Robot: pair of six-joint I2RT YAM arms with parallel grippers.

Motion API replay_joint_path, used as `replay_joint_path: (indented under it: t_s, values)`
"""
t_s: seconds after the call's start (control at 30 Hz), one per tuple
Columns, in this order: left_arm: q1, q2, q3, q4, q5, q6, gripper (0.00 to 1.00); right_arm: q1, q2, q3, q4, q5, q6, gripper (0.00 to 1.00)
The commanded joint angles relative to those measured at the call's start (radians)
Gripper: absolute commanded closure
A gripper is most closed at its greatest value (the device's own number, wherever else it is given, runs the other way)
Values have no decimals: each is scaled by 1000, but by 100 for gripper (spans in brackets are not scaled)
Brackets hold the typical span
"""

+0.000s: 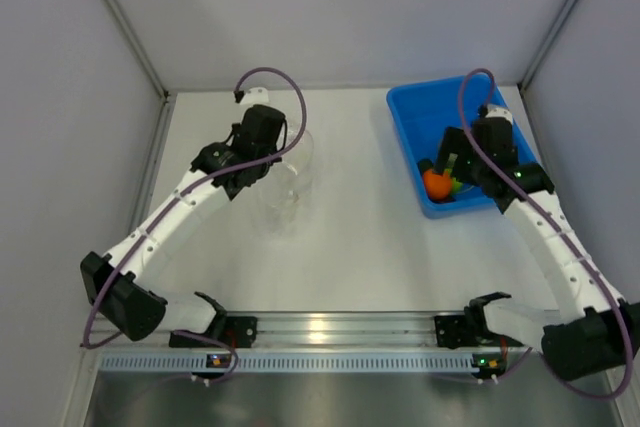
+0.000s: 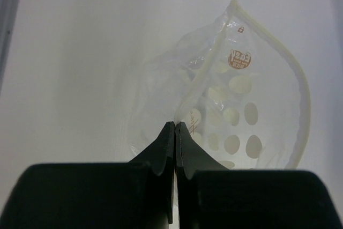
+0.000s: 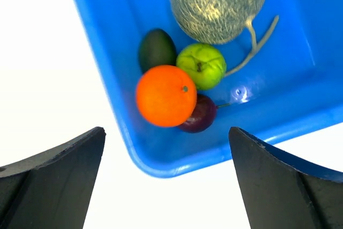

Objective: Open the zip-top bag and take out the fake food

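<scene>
table (image 1: 350,247): white, grey walls (image 1: 60,97)
left gripper (image 2: 175,127): pinching zip-top bag (image 2: 241,111), 10 o'clock
right gripper (image 3: 166,132): agape over blue bin (image 3: 300,52)

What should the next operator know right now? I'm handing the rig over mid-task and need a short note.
Left gripper: shut, apparently pinching the film of the bag at its near side.
Right gripper: open, holding nothing, above the near corner of the bin.
Things: the bag hangs from the left gripper with its mouth open, and no food shows inside. The melon, apple, orange, a dark green piece and a purple piece are in the bin.
Done: bag opened, food out.
Left: probably only confirming the bag is empty and releasing it.
</scene>
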State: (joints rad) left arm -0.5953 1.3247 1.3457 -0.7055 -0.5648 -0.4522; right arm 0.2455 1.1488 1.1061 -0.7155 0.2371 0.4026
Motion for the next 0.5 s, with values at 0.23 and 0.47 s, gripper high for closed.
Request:
replay_joint_path:
  t_s: [0.23,0.47]
  values:
    - [11,306,314,-109,-218,141,100,-14,-328,12,-78,-156,-36,1]
    - [12,485,461,-132,-112,173,99,-14,-423,-60,-82,-208,-35,1]
